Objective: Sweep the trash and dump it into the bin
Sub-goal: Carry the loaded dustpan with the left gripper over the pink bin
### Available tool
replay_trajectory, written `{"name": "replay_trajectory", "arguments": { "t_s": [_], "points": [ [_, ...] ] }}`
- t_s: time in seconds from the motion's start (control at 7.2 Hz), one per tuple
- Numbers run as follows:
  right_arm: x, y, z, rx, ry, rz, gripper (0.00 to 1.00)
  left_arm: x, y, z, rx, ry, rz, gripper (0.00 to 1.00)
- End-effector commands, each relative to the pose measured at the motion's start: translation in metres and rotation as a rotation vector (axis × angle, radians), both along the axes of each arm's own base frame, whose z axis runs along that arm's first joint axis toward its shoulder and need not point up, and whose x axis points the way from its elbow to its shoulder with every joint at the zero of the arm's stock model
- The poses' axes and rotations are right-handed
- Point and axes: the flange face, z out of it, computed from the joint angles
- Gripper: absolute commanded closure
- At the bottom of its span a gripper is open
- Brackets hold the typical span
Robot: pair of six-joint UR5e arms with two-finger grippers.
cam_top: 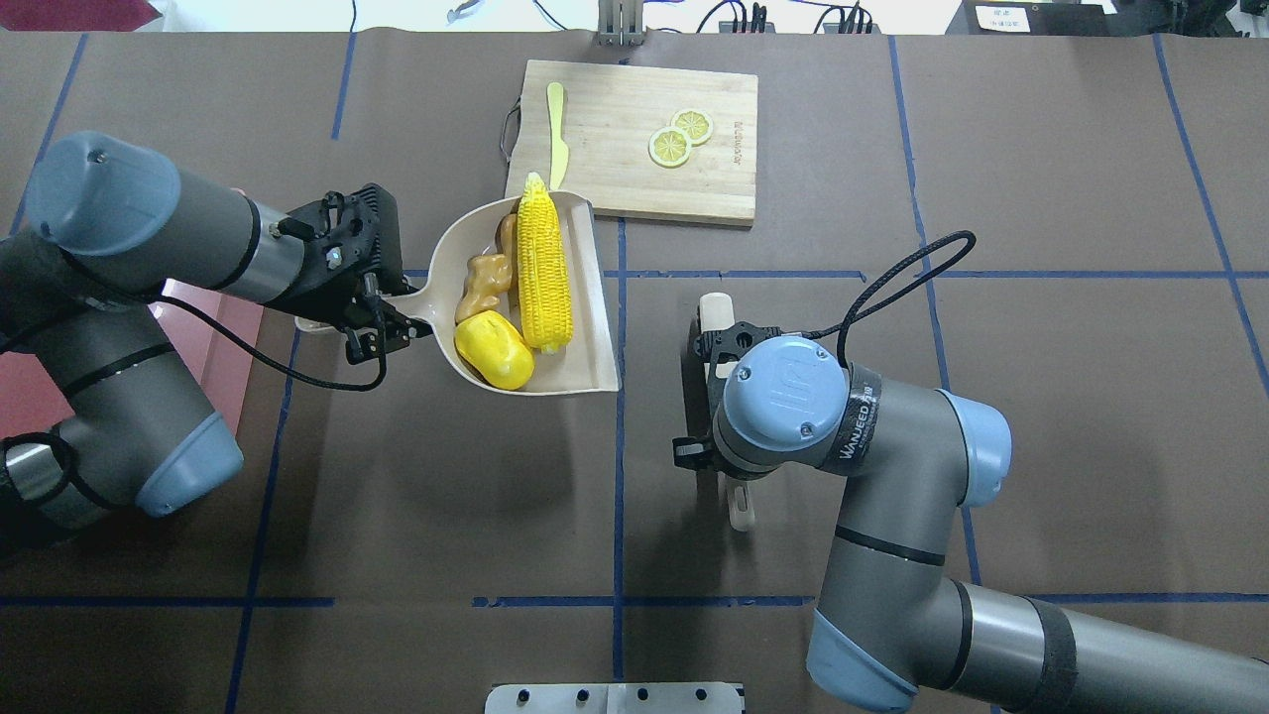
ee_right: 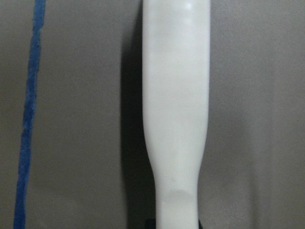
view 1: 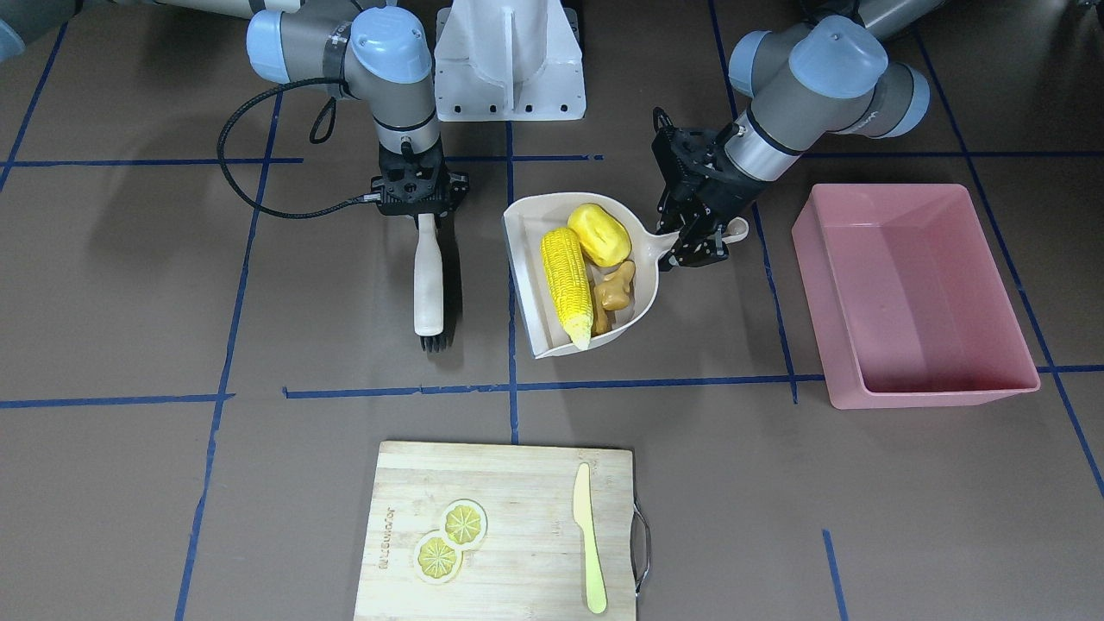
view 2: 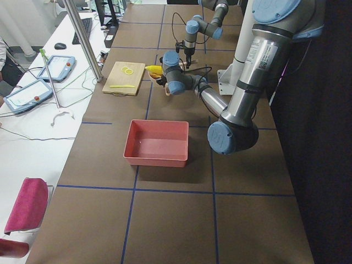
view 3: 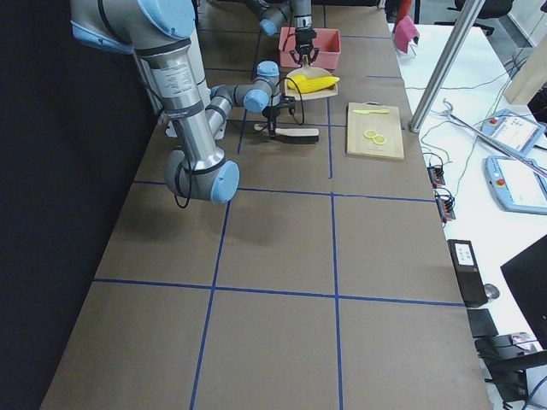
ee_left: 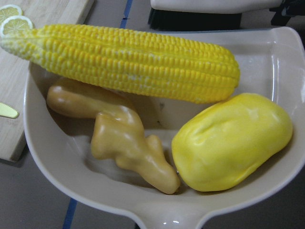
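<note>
A beige dustpan [view 1: 526, 259] holds the trash: a long yellow corn cob [view 1: 569, 285], a yellow potato-like lump [view 1: 601, 233] and a tan ginger root [view 1: 617, 289]. All three fill the left wrist view: corn [ee_left: 128, 62], lump [ee_left: 231, 140], ginger [ee_left: 128, 143]. My left gripper [view 1: 703, 241] is shut on the dustpan's handle. The pink bin [view 1: 914, 293] stands empty just beyond that gripper, away from the pan. My right gripper [view 1: 423, 211] is shut on a white-handled brush [view 1: 425, 285] with its bristles pointing away from the robot, beside the pan's open mouth.
A wooden cutting board [view 1: 517, 509] with two lemon slices [view 1: 451, 539] and a pale yellow-green knife [view 1: 589, 539] lies at the far table edge, beyond the dustpan. The robot's white base [view 1: 509, 60] stands between the arms. Blue tape lines cross the brown table.
</note>
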Motion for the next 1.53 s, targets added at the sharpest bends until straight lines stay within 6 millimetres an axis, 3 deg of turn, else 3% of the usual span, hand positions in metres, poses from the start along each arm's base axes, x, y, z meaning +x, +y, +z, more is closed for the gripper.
{"name": "replay_trajectory", "arguments": {
  "t_s": [0.0,0.14,0.56,0.97,1.39],
  "points": [
    [0.002,-0.001,-0.001,-0.01,-0.004,-0.003,1.0,-0.062,-0.017,0.014,-0.044,0.02,-0.011,1.0],
    [0.002,-0.002,-0.001,-0.01,-0.004,-0.002,1.0,-0.084,-0.019,0.018,-0.04,0.023,-0.037,1.0],
    [0.002,-0.001,0.001,-0.01,-0.001,-0.002,1.0,-0.146,-0.013,0.064,-0.038,0.068,-0.048,1.0],
    [0.002,-0.001,0.003,-0.01,0.003,-0.001,1.0,-0.214,-0.032,0.091,0.009,0.044,-0.077,1.0],
    [0.003,-0.003,0.003,-0.007,0.004,0.004,1.0,-0.267,-0.044,0.141,0.012,-0.017,-0.146,1.0]
  ]
}}
